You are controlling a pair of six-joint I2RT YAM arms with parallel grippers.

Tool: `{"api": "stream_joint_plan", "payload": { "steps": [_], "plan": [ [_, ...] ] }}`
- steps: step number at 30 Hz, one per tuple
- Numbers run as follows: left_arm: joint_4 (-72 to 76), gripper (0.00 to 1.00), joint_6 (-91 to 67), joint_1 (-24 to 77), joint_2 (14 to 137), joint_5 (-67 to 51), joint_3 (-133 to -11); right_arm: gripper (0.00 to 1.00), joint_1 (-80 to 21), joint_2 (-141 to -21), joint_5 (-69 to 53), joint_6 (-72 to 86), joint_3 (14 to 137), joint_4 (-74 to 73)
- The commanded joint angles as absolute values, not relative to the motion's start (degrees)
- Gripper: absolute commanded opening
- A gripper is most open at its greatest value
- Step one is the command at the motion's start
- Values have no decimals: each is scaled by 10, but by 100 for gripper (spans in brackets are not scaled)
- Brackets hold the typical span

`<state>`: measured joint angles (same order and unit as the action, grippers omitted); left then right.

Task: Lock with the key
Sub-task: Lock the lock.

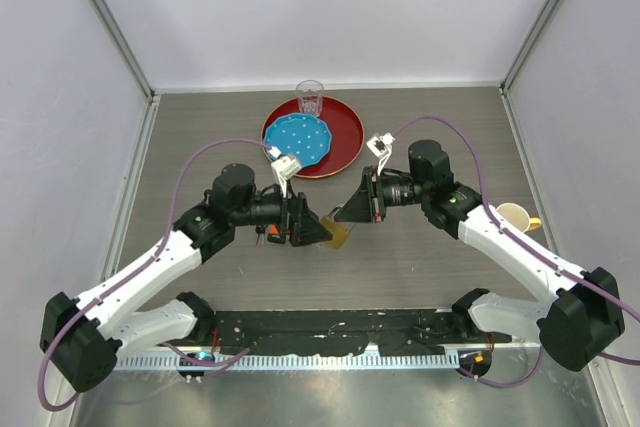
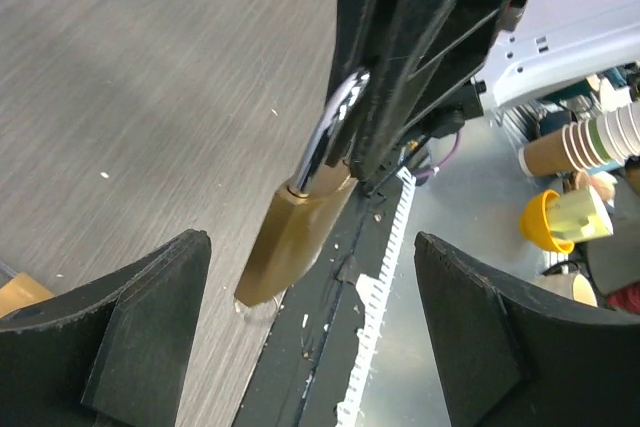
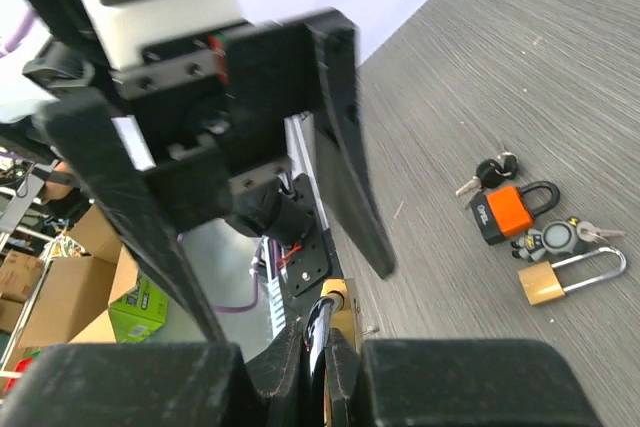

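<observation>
A brass padlock (image 1: 338, 236) hangs between the two grippers well above the table. My right gripper (image 1: 347, 213) is shut on its steel shackle (image 3: 320, 342), and the brass body (image 3: 347, 309) shows just past my fingertips. In the left wrist view the padlock (image 2: 293, 239) tilts. My left gripper (image 1: 318, 227) is open and empty, its fingers (image 2: 135, 317) wide apart in front of the padlock. Black-headed keys (image 3: 487, 171) lie on the table beside an orange padlock (image 3: 507, 209). No key shows in the held padlock.
A second brass padlock (image 3: 560, 277) and a grey key fob (image 3: 555, 237) lie near the orange one. A red tray (image 1: 345, 137) holds a blue plate (image 1: 297, 139) and a glass (image 1: 310, 97) at the back. A cup (image 1: 515, 217) stands at the right.
</observation>
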<state>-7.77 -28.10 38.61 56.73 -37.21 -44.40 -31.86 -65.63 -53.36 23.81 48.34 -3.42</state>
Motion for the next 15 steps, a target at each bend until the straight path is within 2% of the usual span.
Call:
{"api": "stream_joint_plan", "payload": {
  "steps": [1,6,8,9,11,12,15],
  "plan": [
    [60,86,-305,402,594,-441,-419,2,-318,-631,-589,269,509,62],
    [101,82,-311,442,628,-451,-412,2,-319,-630,-580,266,510,61],
    [103,59,-310,454,636,-453,-412,2,-318,-632,-573,266,512,61],
    [103,33,-311,457,642,-454,-411,2,-318,-632,-570,267,512,61],
    [101,9,-314,458,643,-447,-410,2,-317,-632,-561,269,513,61],
    [103,0,-316,458,639,-434,-407,2,-314,-632,-555,269,514,57],
    [131,0,-331,460,617,-411,-390,2,-312,-621,-517,265,513,44]
  ]
}}
